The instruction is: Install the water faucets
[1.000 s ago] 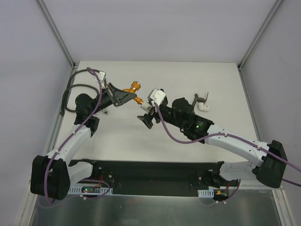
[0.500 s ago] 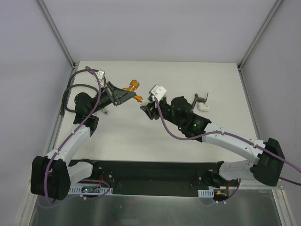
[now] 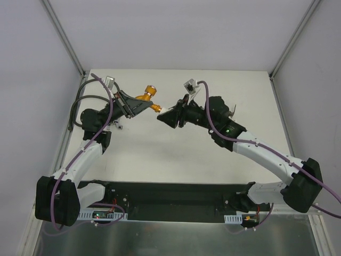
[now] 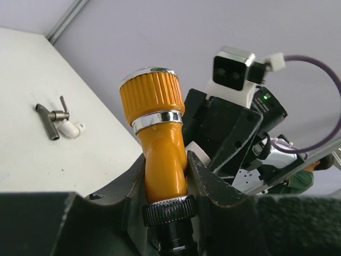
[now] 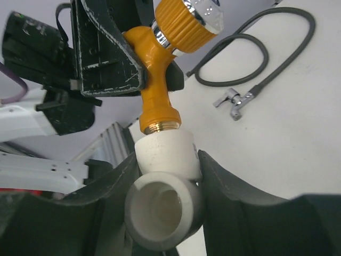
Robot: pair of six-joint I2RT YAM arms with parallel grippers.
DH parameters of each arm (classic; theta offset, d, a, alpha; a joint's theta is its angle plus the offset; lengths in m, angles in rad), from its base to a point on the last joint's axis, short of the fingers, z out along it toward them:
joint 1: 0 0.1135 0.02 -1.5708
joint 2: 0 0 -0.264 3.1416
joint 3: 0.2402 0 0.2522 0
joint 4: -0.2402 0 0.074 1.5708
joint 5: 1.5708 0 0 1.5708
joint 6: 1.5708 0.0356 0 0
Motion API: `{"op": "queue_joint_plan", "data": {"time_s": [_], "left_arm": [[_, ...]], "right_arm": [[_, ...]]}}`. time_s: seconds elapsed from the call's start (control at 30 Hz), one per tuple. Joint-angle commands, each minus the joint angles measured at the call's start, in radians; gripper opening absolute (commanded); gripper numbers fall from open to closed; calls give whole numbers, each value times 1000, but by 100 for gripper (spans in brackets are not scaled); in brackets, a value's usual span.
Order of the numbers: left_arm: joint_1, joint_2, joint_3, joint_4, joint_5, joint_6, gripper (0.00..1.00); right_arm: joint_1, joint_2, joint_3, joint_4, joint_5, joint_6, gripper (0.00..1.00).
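Note:
A shiny orange water faucet (image 3: 146, 97) hangs in the air over the table's back left, with my left gripper (image 3: 139, 106) shut on its body. In the left wrist view both jaws press the orange body (image 4: 160, 144) just above a black knurled ring. My right gripper (image 5: 168, 160) is shut on a white elbow fitting (image 5: 167, 197). The elbow's upper socket meets the faucet's (image 5: 154, 90) brass threaded end. A dark grey faucet (image 4: 50, 117) lies on the table beside another white elbow (image 4: 72, 128).
A long black hose (image 5: 250, 48) loops at the table's left edge (image 3: 80, 104), ending in a small silver fitting (image 5: 234, 101). The two arms meet nose to nose above the middle back of the white table (image 3: 213, 176). Frame posts stand at the back corners.
My right gripper has shut on the white elbow, risen and turned to face the left one, twisting the elbow on the faucet's end. The left arm has tipped the faucet up slightly.

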Motion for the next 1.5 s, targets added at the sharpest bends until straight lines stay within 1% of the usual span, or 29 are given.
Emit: {"op": "queue_joint_plan", "data": {"time_s": [0.0,0.03,0.07,0.13,0.2,0.23,0.3,0.37,0.43,0.47,0.53,0.57,0.63,0.67,0.73,0.77,0.8,0.87,0.9,0.97,1.1,1.13,1.2,1.23,1.27,1.3,1.37,1.4,1.47], "left_arm": [[2,-12,2,302,64,9,0],[2,-15,-8,334,62,7,0],[2,-22,-13,383,58,6,0],[1,-28,-22,420,59,6,0],[1,-38,-25,465,59,6,0],[1,-43,-28,476,61,9,0],[1,-52,-30,477,61,19,0],[-1,-60,-33,470,58,29,0],[1,-61,-34,429,41,29,0],[1,-60,-34,405,33,30,0],[1,-57,-34,346,15,32,0],[1,-55,-34,329,7,29,0],[1,-54,-34,271,-4,21,0],[1,-52,-33,249,-16,18,0],[2,-57,-31,212,-27,13,0],[2,-60,-31,189,-39,10,0],[2,-60,-33,174,-44,9,0],[2,-68,-31,134,-56,10,0],[4,-71,-30,122,-57,15,0],[5,-75,-27,85,-60,18,0],[8,-75,-19,27,-68,21,0],[8,-72,-17,19,-71,21,0],[8,-71,-13,-9,-71,21,0],[10,-71,-11,-15,-70,19,0],[10,-71,-8,-23,-71,18,0],[10,-69,-7,-33,-70,19,0],[10,-66,-4,-41,-70,18,0],[11,-63,-4,-44,-70,16,0],[12,-61,-1,-52,-67,16,0]], "right_arm": [[-46,18,77,151,-181,361,2],[-48,27,83,172,-198,439,2],[-57,50,87,186,-231,472,2],[-61,73,86,239,-256,562,2],[-66,104,78,302,-276,614,2],[-67,115,69,328,-287,668,2],[-74,141,60,412,-299,714,2],[-75,156,64,433,-310,736,3],[-78,155,61,434,-301,724,9],[-78,152,58,433,-296,696,19],[-84,133,52,405,-279,664,33],[-86,126,51,389,-272,614,48],[-89,101,52,310,-246,551,60],[-89,90,52,283,-233,523,69],[-89,57,52,201,-187,428,78],[-90,46,51,172,-169,397,86],[-89,32,49,116,-150,327,89],[-89,-9,49,59,-92,258,95],[-89,-23,49,4,-71,197,96],[-89,-65,43,-33,-14,136,100],[-68,-131,26,-101,83,-41,100],[-40,-150,23,-110,133,-142,99],[26,-177,15,-130,225,-265,100],[52,-183,9,-130,257,-396,100],[81,-187,-8,-116,293,-458,99],[138,-194,-17,-107,378,-512,100],[190,-197,-49,-58,435,-670,100],[233,-197,-57,-35,496,-719,100],[261,-186,-55,-15,535,-816,100]]}}
